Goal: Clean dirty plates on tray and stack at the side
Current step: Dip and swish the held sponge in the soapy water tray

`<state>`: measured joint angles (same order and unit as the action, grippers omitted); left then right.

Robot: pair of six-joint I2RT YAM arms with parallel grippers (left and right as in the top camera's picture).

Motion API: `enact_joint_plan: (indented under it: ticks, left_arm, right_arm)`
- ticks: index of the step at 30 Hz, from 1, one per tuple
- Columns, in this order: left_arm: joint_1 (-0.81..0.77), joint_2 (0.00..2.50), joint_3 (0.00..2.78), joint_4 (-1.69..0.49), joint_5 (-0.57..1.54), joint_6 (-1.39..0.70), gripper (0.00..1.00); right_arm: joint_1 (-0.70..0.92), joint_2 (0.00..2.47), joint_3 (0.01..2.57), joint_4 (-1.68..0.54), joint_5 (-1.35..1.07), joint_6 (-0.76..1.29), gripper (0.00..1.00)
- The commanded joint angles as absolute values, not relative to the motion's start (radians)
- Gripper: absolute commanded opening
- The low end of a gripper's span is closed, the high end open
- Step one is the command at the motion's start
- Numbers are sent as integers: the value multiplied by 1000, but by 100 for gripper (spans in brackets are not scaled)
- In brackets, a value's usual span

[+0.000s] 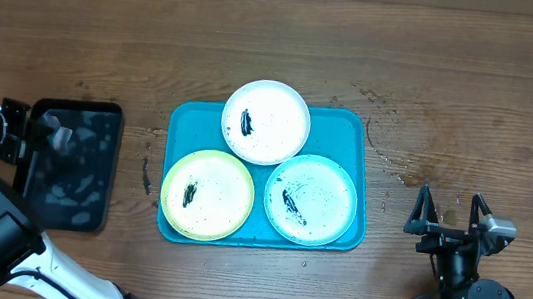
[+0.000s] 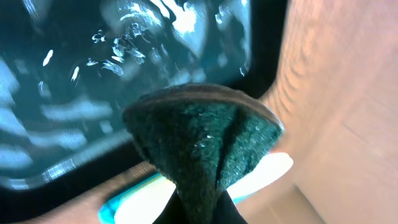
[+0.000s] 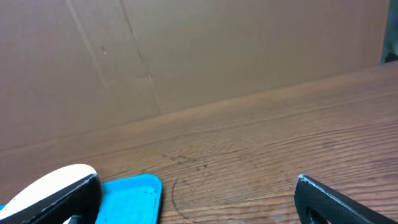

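Left gripper [image 1: 48, 131] pinching a dark green sponge [image 2: 205, 146], which buckles into a fold between the jaws; it hangs over the black tray [image 1: 81, 189], whose floor glints wet. Right gripper [image 1: 450, 213] spread wide, holding nothing, parked well above the table [image 1: 455, 81] just right of the turquoise tray [image 1: 185, 120]. Three dirty plates sit on that tray, crowded rim to rim: white plate [image 1: 266, 121] at the far edge and hanging past it, yellow-green plate [image 1: 207, 194] near left, mint plate [image 1: 310, 200] near right, each with a black smear. Judgement: plates look light, rigid and glossy, so likely slick once wet and apt to skid under scrubbing; best taken by the raised rim on an exposed side, the other arm steadying. Sponge soft, may drip. Table is grained brown wood, scuffed and specked near the tray; plain cardboard wall [image 3: 186, 56] behind
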<state>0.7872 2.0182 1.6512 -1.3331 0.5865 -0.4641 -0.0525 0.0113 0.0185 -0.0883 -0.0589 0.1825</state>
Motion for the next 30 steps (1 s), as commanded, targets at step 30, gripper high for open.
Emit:
enact_joint_plan:
  ticks: [30]
  left_arm:
    - [734, 2033, 1728, -1421, 537, -448, 4]
  right_arm:
    - [-59, 8, 8, -81, -46, 175, 100]
